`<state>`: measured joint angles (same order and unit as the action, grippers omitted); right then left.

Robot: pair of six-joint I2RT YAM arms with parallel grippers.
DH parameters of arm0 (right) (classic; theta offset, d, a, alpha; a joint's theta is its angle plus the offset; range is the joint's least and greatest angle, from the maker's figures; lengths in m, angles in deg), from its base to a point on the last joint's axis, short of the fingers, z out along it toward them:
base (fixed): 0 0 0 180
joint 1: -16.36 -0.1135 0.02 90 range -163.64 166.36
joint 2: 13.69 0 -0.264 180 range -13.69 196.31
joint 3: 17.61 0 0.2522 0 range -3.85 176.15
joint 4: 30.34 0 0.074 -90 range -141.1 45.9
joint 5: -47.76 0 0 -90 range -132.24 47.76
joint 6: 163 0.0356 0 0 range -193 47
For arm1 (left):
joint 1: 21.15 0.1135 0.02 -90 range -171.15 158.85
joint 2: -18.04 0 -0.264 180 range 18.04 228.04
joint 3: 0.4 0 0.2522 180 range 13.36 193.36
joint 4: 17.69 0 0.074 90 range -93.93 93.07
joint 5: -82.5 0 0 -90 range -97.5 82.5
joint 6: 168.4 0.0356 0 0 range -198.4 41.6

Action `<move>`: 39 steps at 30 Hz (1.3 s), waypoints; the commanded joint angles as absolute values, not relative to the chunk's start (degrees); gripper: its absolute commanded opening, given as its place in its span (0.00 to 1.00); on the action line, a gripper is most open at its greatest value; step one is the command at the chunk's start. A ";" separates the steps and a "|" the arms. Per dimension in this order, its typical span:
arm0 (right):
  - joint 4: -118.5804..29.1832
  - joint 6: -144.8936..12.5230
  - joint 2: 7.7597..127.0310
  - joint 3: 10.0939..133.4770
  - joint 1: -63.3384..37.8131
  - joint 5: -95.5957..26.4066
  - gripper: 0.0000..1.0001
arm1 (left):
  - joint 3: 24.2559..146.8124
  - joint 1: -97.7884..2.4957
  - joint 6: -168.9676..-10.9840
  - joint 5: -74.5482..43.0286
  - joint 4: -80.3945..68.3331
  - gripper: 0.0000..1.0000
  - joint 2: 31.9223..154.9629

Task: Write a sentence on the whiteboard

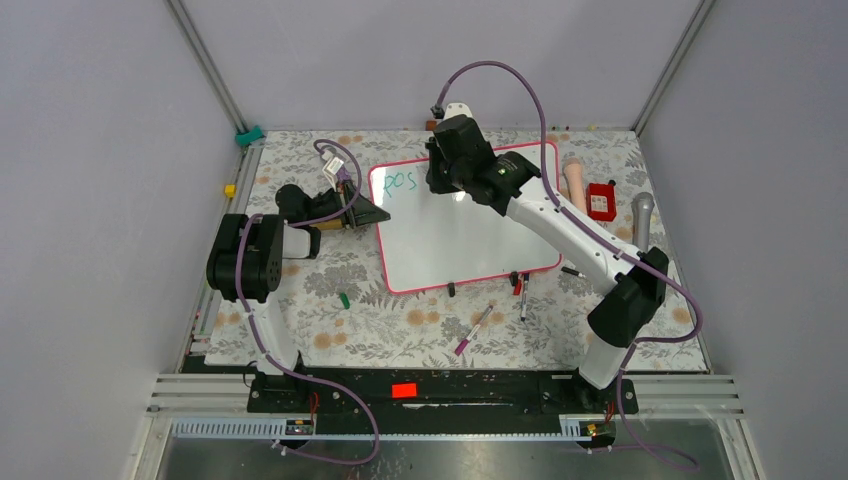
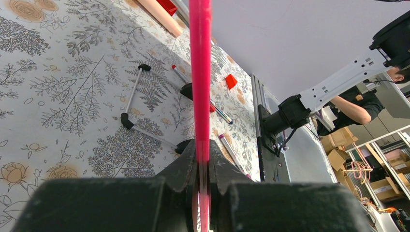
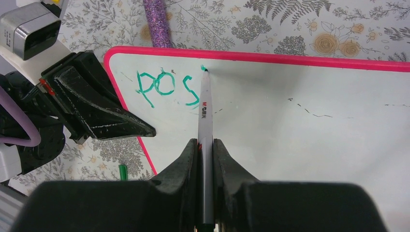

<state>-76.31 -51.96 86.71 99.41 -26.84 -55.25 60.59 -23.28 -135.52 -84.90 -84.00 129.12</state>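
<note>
The whiteboard (image 1: 470,235) lies tilted on the flowered tablecloth, pink-framed, with green letters "POS" (image 3: 167,89) near its top left corner. My right gripper (image 3: 205,145) is shut on a grey marker (image 3: 205,111) whose tip touches the board just right of the S, beside a small green dot. My left gripper (image 2: 202,162) is shut on the whiteboard's pink frame (image 2: 200,72), seen edge-on in the left wrist view; from above this gripper (image 1: 362,212) clamps the board's left edge.
Loose markers (image 1: 474,328) and caps lie below the board's near edge. A green cap (image 1: 344,299) sits left of it. A red box (image 1: 601,201), a pink cylinder (image 1: 575,180) and a grey microphone (image 1: 642,215) lie at the right. A glittery purple stick (image 3: 157,21) lies above the board.
</note>
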 commanded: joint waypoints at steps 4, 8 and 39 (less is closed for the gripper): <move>-76.78 -52.38 86.59 100.79 -26.29 -57.67 0.00 | 61.83 -24.75 -133.54 -90.06 -88.56 0.00 128.74; -75.89 -52.32 86.43 100.56 -26.24 -55.46 0.00 | 61.72 -24.69 -133.45 -90.05 -88.58 0.00 128.75; -68.11 -52.84 78.90 89.61 -25.99 -51.35 0.00 | 61.69 -24.73 -133.58 -90.15 -88.48 0.00 128.63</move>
<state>-69.45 -52.62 77.84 87.79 -26.36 -52.15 60.59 -23.30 -135.52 -85.12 -84.26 129.12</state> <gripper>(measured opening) 0.158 0.059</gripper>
